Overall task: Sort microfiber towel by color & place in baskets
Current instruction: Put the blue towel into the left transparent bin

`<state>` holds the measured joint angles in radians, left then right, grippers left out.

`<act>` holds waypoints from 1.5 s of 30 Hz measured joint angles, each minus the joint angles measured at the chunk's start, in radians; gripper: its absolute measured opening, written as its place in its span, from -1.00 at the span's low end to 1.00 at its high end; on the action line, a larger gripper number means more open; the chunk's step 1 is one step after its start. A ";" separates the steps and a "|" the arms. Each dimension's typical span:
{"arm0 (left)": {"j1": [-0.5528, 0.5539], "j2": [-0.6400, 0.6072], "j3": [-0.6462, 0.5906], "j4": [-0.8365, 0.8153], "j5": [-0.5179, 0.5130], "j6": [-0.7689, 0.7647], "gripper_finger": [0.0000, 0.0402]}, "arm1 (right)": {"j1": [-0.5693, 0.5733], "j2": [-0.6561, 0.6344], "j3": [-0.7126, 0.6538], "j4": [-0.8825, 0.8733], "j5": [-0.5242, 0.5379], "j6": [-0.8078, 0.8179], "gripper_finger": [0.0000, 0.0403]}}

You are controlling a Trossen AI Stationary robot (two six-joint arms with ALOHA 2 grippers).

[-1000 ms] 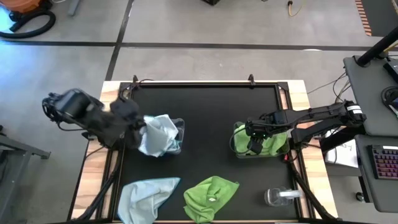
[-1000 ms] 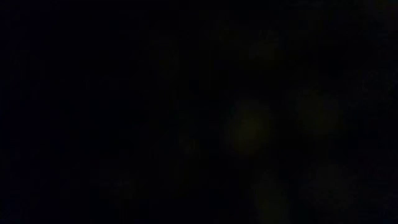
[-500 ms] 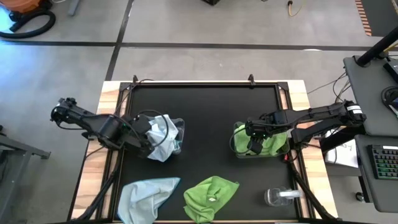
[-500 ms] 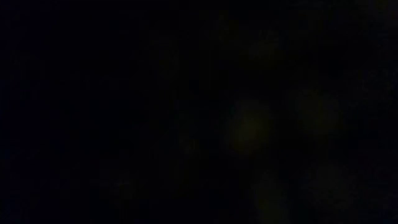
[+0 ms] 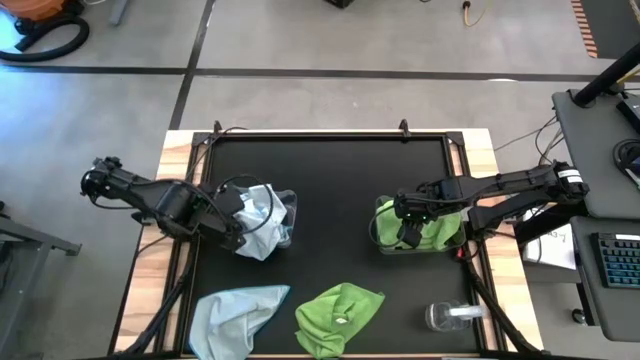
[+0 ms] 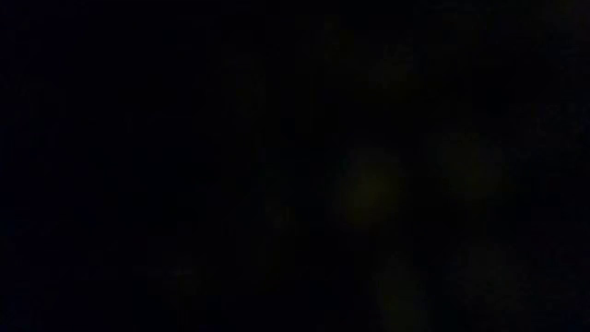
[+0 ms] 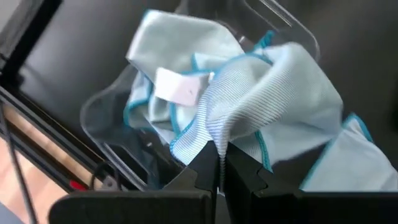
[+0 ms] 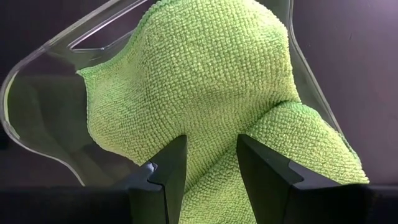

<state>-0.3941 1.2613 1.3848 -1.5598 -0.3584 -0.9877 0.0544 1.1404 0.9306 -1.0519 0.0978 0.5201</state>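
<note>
From above I have the left arm reaching in from the table's left edge, bent low, its left gripper (image 5: pixel 238 232) at the near-left rim of the left basket (image 5: pixel 288 203). The right arm stretches in from the right side, nearly straight, with the right gripper (image 5: pixel 408 236) hanging over the right basket (image 5: pixel 379 215).

I count four cloths: two pale blue and two lime green. One blue towel (image 5: pixel 258 217) is bunched in the left basket and spills over its rim; the second blue towel (image 5: pixel 232 316) lies crumpled on the black mat (image 5: pixel 330 180) near the front edge. One green towel (image 5: pixel 435 228) sits in the right basket, and the second green towel (image 5: pixel 340 315) lies on the mat just beside the loose blue one. There are two clear baskets, and a small clear round container (image 5: pixel 447 316) stands at the front right.

On my left wrist camera the fingers (image 7: pixel 202 171) are pinched together on a fold of the blue towel. On the right wrist camera the fingers (image 8: pixel 169 168) stand spread apart just above the green towel; I think they hold nothing. The low camera gives me only darkness.
</note>
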 joint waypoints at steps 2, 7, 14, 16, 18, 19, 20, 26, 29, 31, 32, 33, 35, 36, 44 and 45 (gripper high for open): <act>0.033 0.000 0.009 -0.002 -0.020 0.034 -1.00 | 0.000 0.000 0.000 0.005 0.000 0.000 -0.32; 0.151 0.000 0.006 0.000 -0.021 0.133 -1.00 | 0.000 0.000 0.000 0.014 0.000 -0.010 -0.32; 0.341 0.002 -0.003 0.021 0.186 0.154 -0.80 | 0.000 0.000 0.000 0.014 0.000 -0.024 -0.32; 0.374 0.003 -0.005 0.029 0.231 0.171 -0.72 | 0.000 0.000 0.000 0.014 0.000 -0.024 -0.32; 0.389 0.003 -0.006 0.039 0.245 0.195 -0.65 | 0.000 0.000 0.000 0.014 0.000 -0.024 -0.32; 0.392 0.003 -0.006 0.043 0.245 0.203 -0.63 | 0.000 0.000 0.000 0.014 0.000 -0.024 -0.32; 0.391 0.003 -0.006 0.043 0.245 0.204 -0.60 | 0.000 0.000 0.000 0.014 0.000 -0.024 -0.32; 0.362 0.003 -0.004 0.072 0.439 0.205 -0.55 | 0.000 0.000 0.000 0.014 0.000 -0.023 -0.32; 0.349 0.004 0.024 0.064 0.435 0.242 -0.55 | 0.000 0.000 0.000 0.014 0.000 -0.024 -0.32; 0.351 0.004 0.055 0.024 0.342 0.239 -0.55 | 0.000 0.000 0.000 0.014 0.000 -0.023 -0.32; 0.352 0.004 0.072 -0.006 0.261 0.221 -0.55 | 0.000 0.000 0.000 0.015 0.000 -0.023 -0.32; 0.353 0.004 0.086 -0.017 0.182 0.197 -0.55 | 0.000 0.000 0.000 0.014 0.000 -0.019 -0.32; 0.354 -0.009 0.106 -0.003 0.099 0.158 -0.55 | 0.000 0.000 0.000 0.015 0.000 -0.006 -0.32; 0.354 -0.013 0.115 -0.003 0.107 0.145 -0.55 | 0.000 0.000 0.000 0.014 0.000 -0.001 -0.32; 0.246 -0.005 0.143 0.076 0.404 0.045 -0.55 | 0.000 0.000 -0.002 0.015 0.000 0.002 -0.32; 0.220 0.001 0.139 0.080 0.410 0.025 -0.55 | 0.000 0.000 -0.002 0.015 0.000 0.002 -0.32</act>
<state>-0.1745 1.2624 1.5237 -1.4796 0.0516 -0.9628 0.0547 1.1404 0.9283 -1.0367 0.0982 0.5220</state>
